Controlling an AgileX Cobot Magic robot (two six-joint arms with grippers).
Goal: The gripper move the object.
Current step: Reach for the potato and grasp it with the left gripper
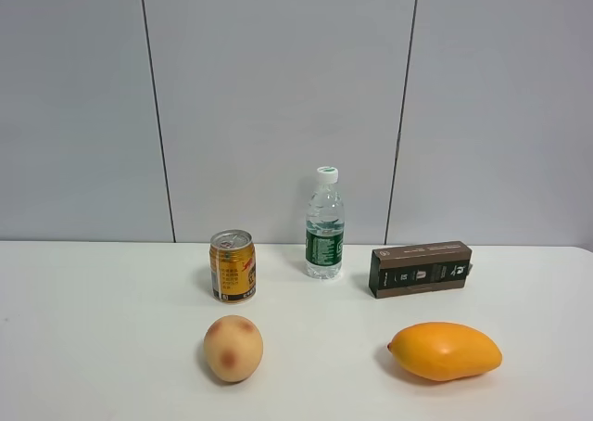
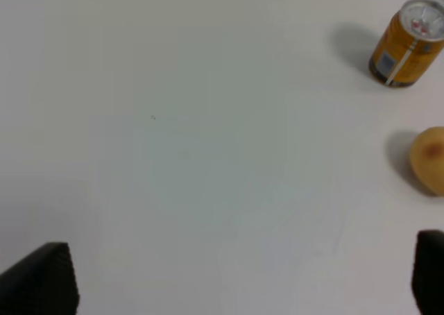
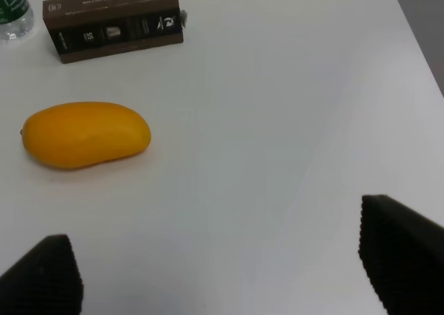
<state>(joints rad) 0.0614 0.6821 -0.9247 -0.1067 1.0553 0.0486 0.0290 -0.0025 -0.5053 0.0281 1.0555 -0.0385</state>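
Since the peach (image 1: pixel 233 348) is lying ungripped near the can (image 1: pixel 232 266), your left gripper (image 2: pixel 236 280) and right gripper (image 3: pixel 222 273) are gaping wide, empty; the left one is already moving.

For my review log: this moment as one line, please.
stage: left reach begun | peach: near can, untouched | left gripper: open, empty | right gripper: open, empty

Left gripper (image 2: pixel 234 280): jaws wide apart, empty. Only the two black fingertips (image 2: pixel 38 282) show, at opposite edges of the left wrist view, pointing forward and down. Right gripper (image 3: pixel 222 270): same pose, jaws wide apart, empty. Its textured black fingertips (image 3: pixel 395 259) sit uneven in the right wrist view, one filling more of it than the other.
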